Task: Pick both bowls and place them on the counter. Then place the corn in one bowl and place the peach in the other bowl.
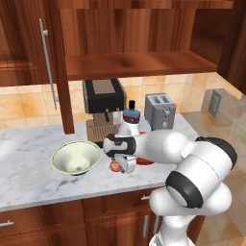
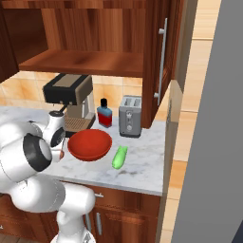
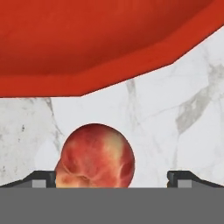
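Now | end effector (image 3: 112, 177): spread wide, holding nothing | peach (image 3: 96, 156): between fingers

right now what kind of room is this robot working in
A rendered home kitchen, most likely: a marble counter over wooden cabinets, with a coffee machine and toaster against a tiled wall.

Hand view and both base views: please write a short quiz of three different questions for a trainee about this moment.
1. True or false: the tool is shut on the peach.
2. Which bowl lies nearest the corn? A) red bowl B) white bowl
3. Fill in: both bowls stand on the ____.

Key: 1 false, the jaws are open and the peach lies on the counter between them; 2 A; 3 counter.
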Tool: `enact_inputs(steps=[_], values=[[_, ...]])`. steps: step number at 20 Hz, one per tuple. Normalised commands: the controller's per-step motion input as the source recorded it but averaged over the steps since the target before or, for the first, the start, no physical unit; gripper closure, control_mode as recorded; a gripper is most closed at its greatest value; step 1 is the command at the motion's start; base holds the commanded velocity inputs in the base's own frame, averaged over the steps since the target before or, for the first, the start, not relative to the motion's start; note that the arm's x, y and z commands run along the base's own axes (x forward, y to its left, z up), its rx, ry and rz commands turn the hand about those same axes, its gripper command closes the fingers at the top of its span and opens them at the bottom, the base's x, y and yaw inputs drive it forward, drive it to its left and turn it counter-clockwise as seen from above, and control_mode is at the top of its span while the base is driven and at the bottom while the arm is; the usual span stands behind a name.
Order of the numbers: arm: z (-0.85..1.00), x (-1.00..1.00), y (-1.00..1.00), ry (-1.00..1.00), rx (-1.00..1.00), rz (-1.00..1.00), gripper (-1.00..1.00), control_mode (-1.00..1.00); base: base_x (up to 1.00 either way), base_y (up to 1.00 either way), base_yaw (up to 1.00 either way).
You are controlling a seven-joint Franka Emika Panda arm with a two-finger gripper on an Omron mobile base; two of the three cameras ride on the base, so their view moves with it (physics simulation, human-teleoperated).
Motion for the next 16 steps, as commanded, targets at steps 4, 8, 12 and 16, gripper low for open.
enact_inputs(steps=[4,8,12,16], values=[[-0.16,0.15,-0.02,0.00,-0.05,0.00,-1.00,-1.00,0.00,0.00,0.00],[-0.21,0.08,0.00,0.00,-0.03,0.00,-1.00,-1.00,0.00,0.00,0.00],[-0.28,0.00,0.00,0.03,0.00,0.00,-1.00,-1.00,0.00,0.00,0.00],[-0.25,0.00,0.00,0.02,0.00,0.00,1.00,-1.00,0.00,0.00,0.00]])
